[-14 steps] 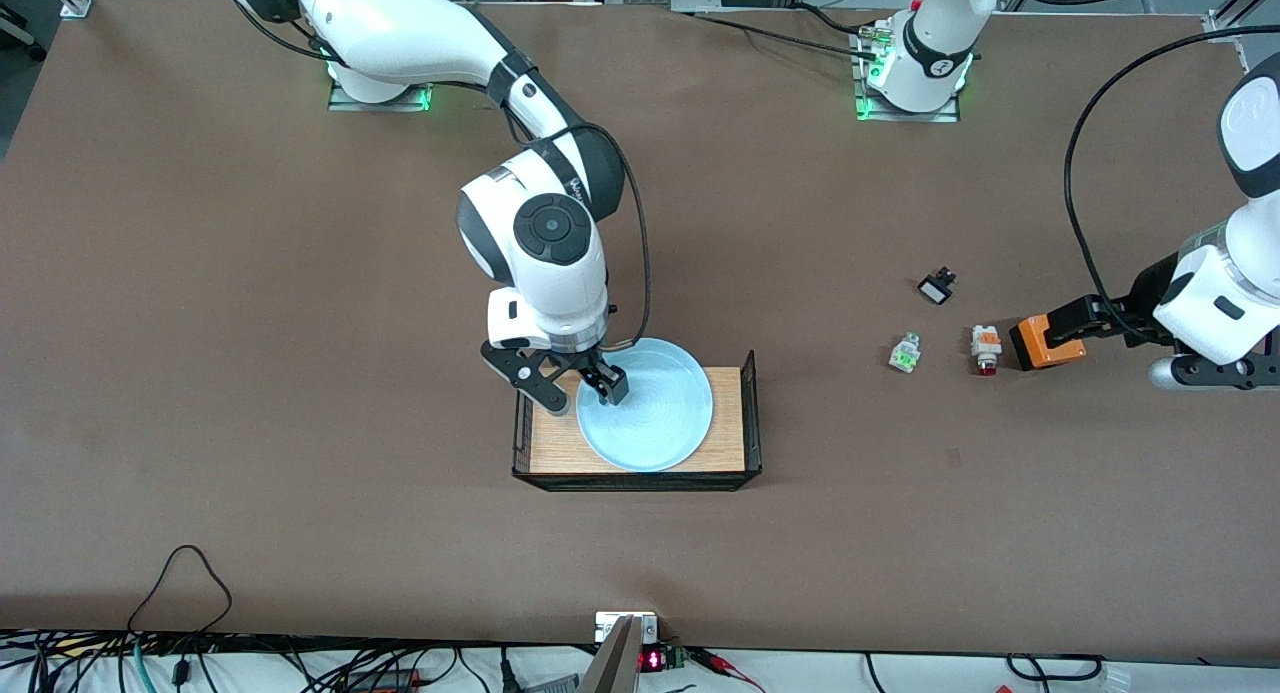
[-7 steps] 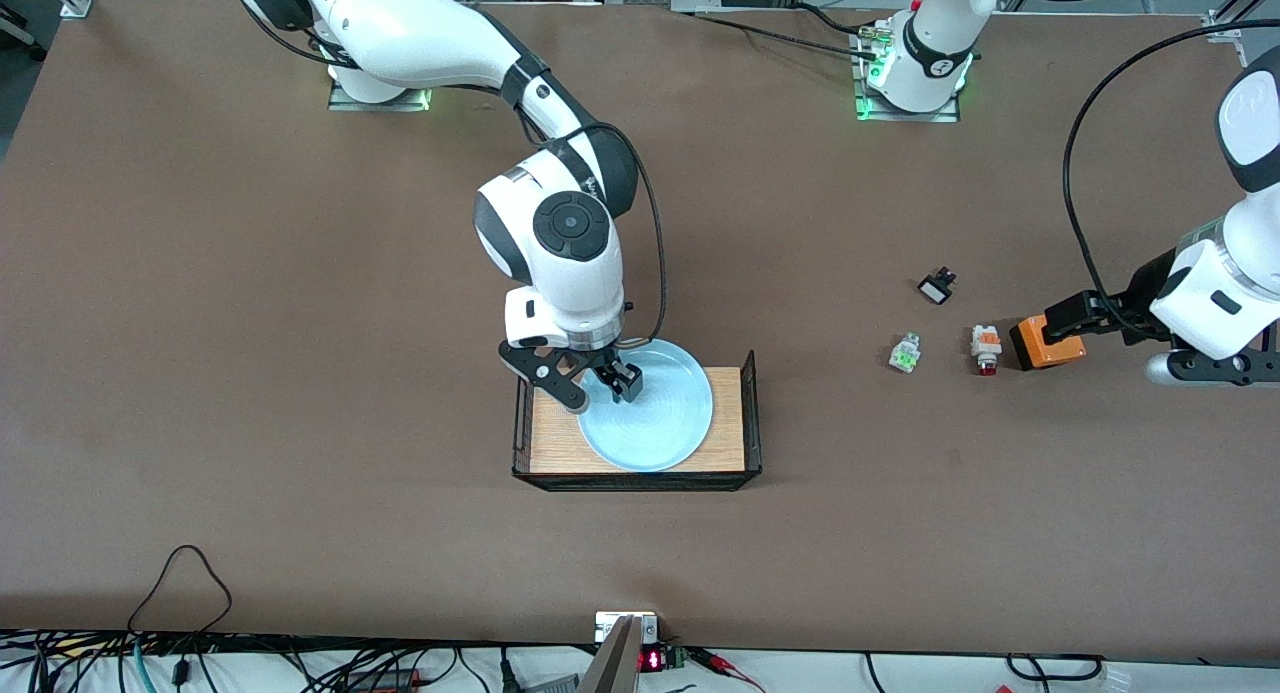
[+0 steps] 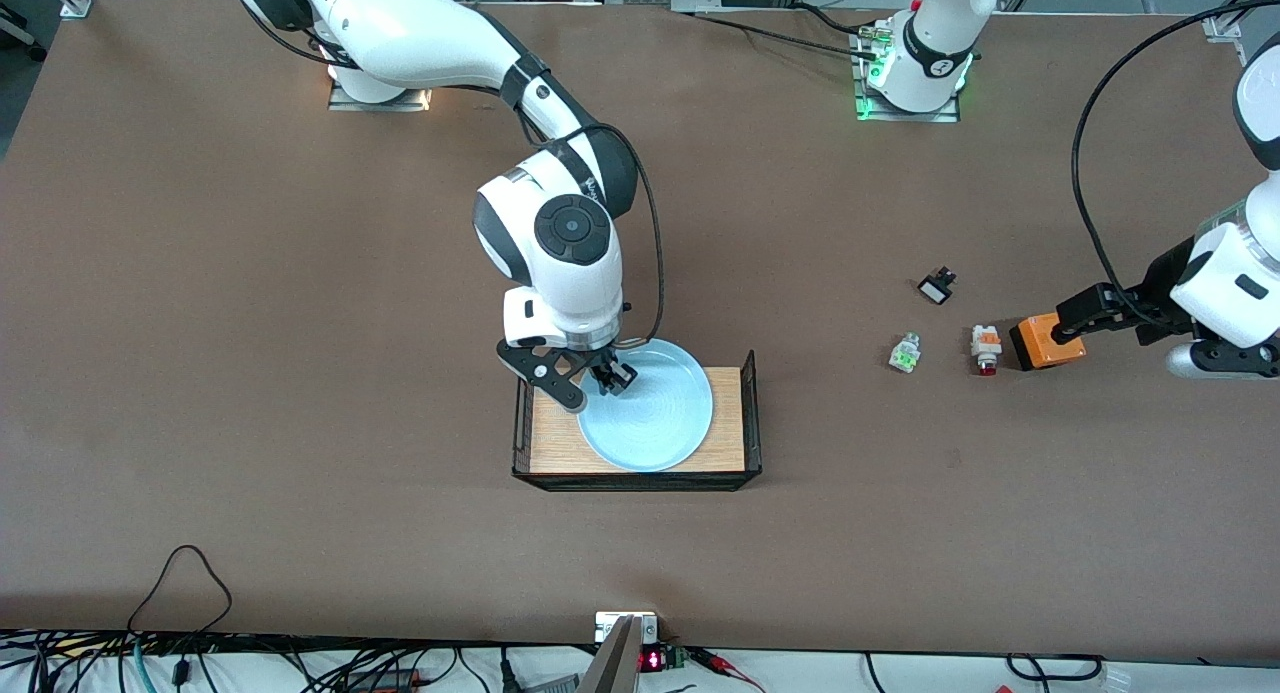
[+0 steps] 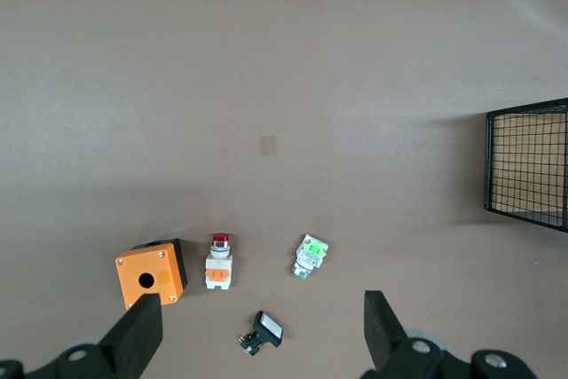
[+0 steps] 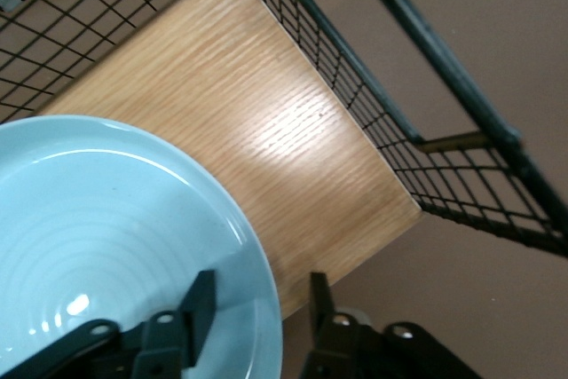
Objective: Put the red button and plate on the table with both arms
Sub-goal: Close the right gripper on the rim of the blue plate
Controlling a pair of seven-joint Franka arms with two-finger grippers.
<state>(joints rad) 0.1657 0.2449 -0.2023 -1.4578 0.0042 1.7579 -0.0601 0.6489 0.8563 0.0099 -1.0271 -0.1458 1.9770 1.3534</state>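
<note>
Brown table (image 3: 300,373): right gripper (image 3: 590,385) has narrowed its fingers astride the plate (image 3: 655,423) rim in the tray (image 3: 640,478), grip likely forming. Left gripper (image 3: 1090,308), fingers wide and empty, has lifted over the orange box (image 3: 1045,343); button (image 3: 986,347) sits beside it.

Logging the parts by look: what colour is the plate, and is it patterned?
Light blue plate, with faint concentric rings; right wrist view shows it best.
</note>
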